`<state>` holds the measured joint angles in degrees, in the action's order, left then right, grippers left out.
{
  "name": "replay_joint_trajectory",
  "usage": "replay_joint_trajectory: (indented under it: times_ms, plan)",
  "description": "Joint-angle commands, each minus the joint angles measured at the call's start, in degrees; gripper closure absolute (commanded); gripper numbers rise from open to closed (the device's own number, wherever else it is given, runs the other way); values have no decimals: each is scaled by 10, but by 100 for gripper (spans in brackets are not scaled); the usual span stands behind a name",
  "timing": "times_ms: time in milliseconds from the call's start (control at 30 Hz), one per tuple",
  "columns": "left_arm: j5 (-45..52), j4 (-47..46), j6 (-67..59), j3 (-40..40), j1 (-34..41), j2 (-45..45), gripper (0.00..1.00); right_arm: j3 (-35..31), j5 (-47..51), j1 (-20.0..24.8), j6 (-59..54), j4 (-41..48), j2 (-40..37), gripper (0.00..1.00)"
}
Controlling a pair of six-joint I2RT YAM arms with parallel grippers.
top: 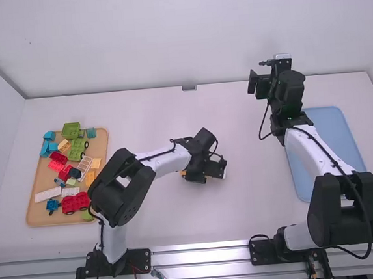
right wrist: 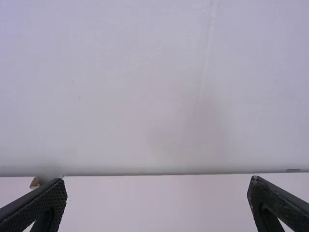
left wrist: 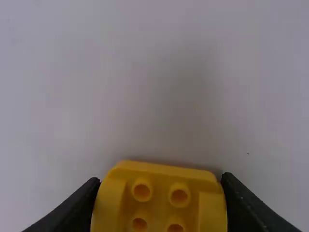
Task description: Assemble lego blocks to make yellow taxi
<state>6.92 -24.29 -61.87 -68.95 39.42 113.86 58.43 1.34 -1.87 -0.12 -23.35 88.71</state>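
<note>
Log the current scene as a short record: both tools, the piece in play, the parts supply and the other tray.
left tool: closed on the yellow block, one finger at each side
yellow block: round studs facing the wrist camera; table contact cannot be told
right tool: fingers apart, nothing between them, toward the table's far edge
parts tray: tan, at the table's left, holding mixed loose pieces
pieces on it: green block, red wheeled piece, white ladder-like piece, others
blue tray: at the table's right, partly behind the right arm
</note>
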Motion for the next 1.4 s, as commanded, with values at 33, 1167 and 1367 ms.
replay_joint_trajectory:
  times_ms: [33,1167,1367]
  plan:
    - [-42,-7,54,2,0,8,46,19,0,0,3,-2,5,1]
    - [-56,-271,345,-327,-84,7,1,19,0,-1,3,-2,5,1]
    - [-158,-296,436,-376,-216,7,1,19,0,0,3,-4,5,1]
